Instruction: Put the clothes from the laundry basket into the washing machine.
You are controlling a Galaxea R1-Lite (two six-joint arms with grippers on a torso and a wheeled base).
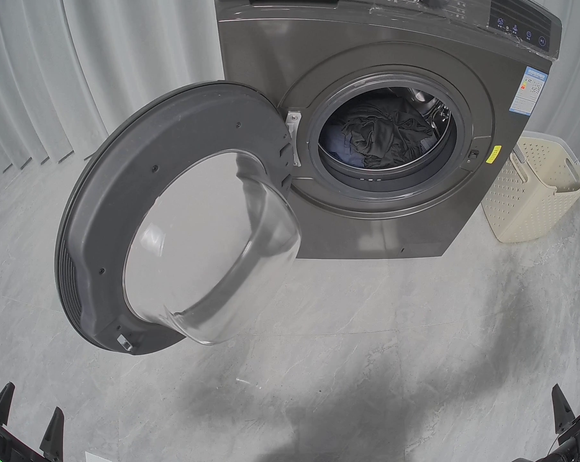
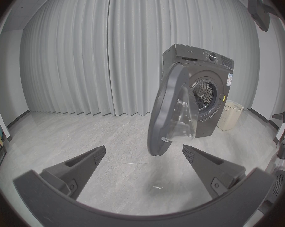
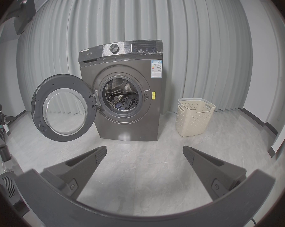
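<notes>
Held black left gripper [image 2: 143,147] and right gripper [image 3: 144,148] splayed, empty, back from grey front-loading washing machine [image 1: 271,52] holding dark clothes [image 1: 380,133]; judged loading finished, with shutting round door [image 1: 110,194] next.

Dark clothes [image 1: 380,133] in washing machine [image 1: 373,232], door [image 1: 110,213] open

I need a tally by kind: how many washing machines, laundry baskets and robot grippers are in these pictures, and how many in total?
Washing machine: 1
Laundry basket: 1
Grippers: 2, the left gripper and the right gripper, both open
Total: 4
</notes>
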